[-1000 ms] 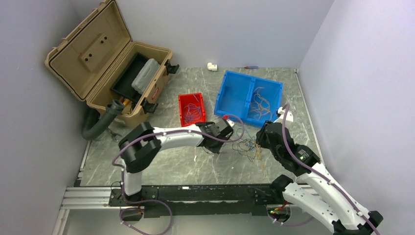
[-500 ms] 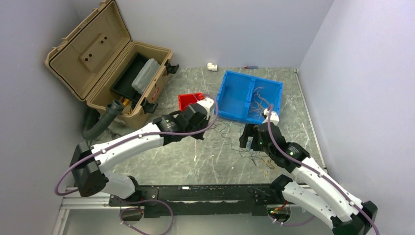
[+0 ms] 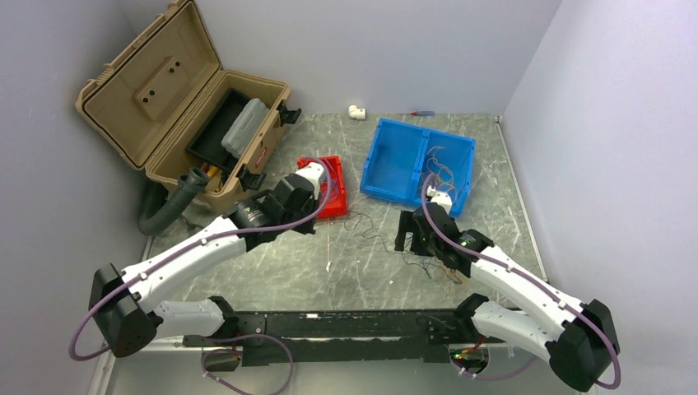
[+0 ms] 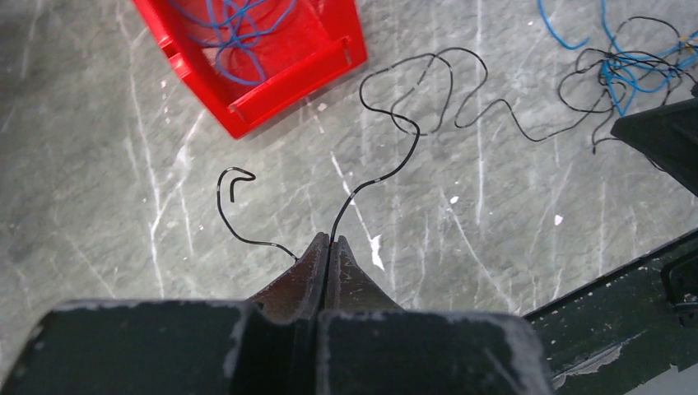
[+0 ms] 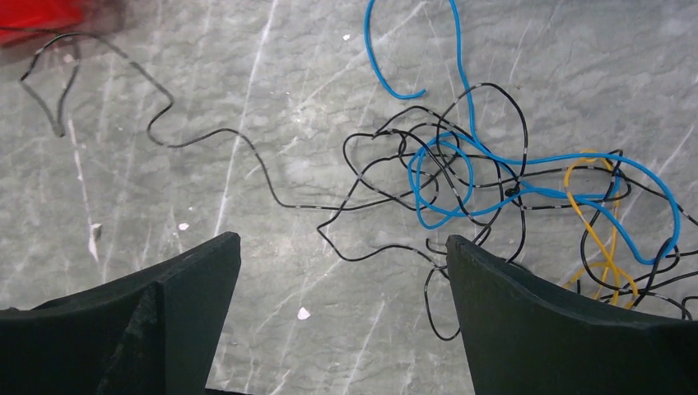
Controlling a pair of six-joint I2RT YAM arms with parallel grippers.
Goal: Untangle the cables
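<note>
Left fingers (image 4: 309, 276) clamped on black cable (image 4: 405, 162); right fingers (image 5: 189, 284) wide open, empty (above tangle (image 5: 461, 177)). Risk: dragging unpinned tangle along, tightening knots, if pulled.

Top view: bright, even, diffuse light from above. Soft faint shadows under arms on counter (image 3: 370, 276). Corner left of case (image 3: 156, 82) dimmer. Walls lean outward, wide-angle.
Wrist views: counter sharp, pale marbled veins. Black cable (image 4: 355, 192) crisp. Left end effector (image 4: 329, 240) and right end effector (image 5: 342, 240) dark, underexposed. Red bin (image 5: 33, 12) blurred at frame corner.
</note>
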